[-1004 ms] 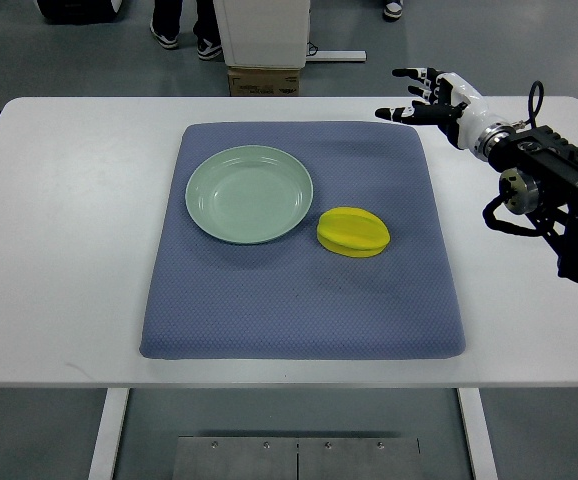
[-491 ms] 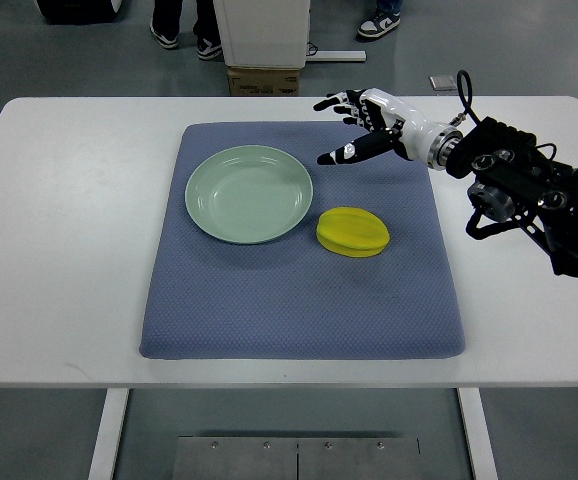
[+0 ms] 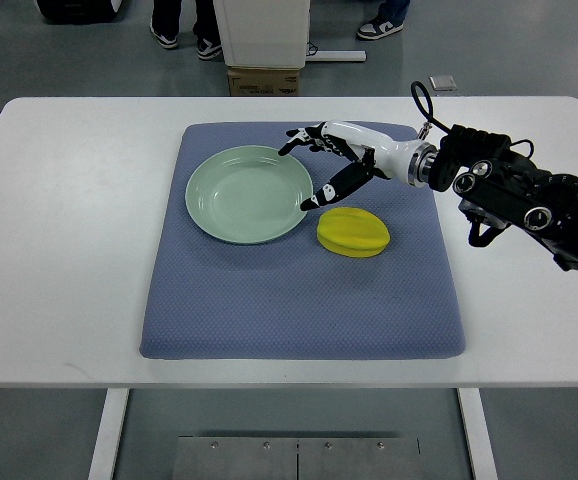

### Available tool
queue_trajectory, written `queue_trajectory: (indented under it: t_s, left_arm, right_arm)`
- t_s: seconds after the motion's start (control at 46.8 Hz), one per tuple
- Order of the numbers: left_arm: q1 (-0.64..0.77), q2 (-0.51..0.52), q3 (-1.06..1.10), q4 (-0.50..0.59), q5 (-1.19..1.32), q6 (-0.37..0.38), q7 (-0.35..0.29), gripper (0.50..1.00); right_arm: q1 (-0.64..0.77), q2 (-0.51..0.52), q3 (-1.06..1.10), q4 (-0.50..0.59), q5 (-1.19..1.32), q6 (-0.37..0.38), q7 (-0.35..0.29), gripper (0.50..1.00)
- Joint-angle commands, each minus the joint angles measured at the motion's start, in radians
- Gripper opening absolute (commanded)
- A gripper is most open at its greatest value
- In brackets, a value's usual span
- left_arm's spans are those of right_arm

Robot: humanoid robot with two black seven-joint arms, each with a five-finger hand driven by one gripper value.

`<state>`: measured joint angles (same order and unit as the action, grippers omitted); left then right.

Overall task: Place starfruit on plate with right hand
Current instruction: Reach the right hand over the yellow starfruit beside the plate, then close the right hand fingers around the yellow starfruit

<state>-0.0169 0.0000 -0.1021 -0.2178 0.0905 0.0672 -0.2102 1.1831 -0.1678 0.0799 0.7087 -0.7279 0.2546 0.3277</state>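
A yellow starfruit [image 3: 353, 232] lies on the blue mat [image 3: 299, 300], just right of a pale green plate [image 3: 249, 193] that holds nothing. My right hand [image 3: 321, 166] reaches in from the right, open, fingers spread. It hovers just behind and left of the starfruit, at the plate's right rim. Its thumb points left and down toward the plate's right rim; I cannot tell whether it touches. The left arm is out of view.
The mat lies on a white table [image 3: 69, 250]. A cardboard box [image 3: 264, 80] and a white cabinet stand behind the table's far edge. People's feet show on the floor at the back.
My right hand has swept left from the table's far right corner across the mat's back edge, lowering to just behind the starfruit. Fruit and plate have not moved.
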Motion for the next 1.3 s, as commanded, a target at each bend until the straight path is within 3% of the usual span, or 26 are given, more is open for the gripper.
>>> queue_trajectory:
  t_s: [0.0, 0.427, 0.769, 1.025, 1.281]
  left_arm:
    - [0.000, 0.000, -0.001, 0.000, 0.000, 0.000, 0.000, 1.000]
    - [0.000, 0.000, -0.001, 0.000, 0.000, -0.001, 0.000, 1.000]
    - [0.000, 0.000, -0.001, 0.000, 0.000, 0.000, 0.000, 1.000]
    - [0.000, 0.000, -0.001, 0.000, 0.000, 0.000, 0.000, 1.000]
    - [0.000, 0.000, -0.001, 0.000, 0.000, 0.000, 0.000, 1.000]
  right_arm:
    - [0.003, -0.021, -0.006, 0.002, -0.016, 0.011, 0.019, 1.000]
    - [0.003, -0.142, -0.046, 0.135, -0.045, 0.014, 0.047, 1.000]
    - [-0.034, -0.121, -0.086, 0.153, -0.082, -0.008, 0.045, 1.000]
    - [-0.056, -0.111, -0.106, 0.149, -0.093, -0.075, 0.045, 1.000]
    - [-0.063, -0.111, -0.120, 0.137, -0.093, -0.084, 0.048, 0.977]
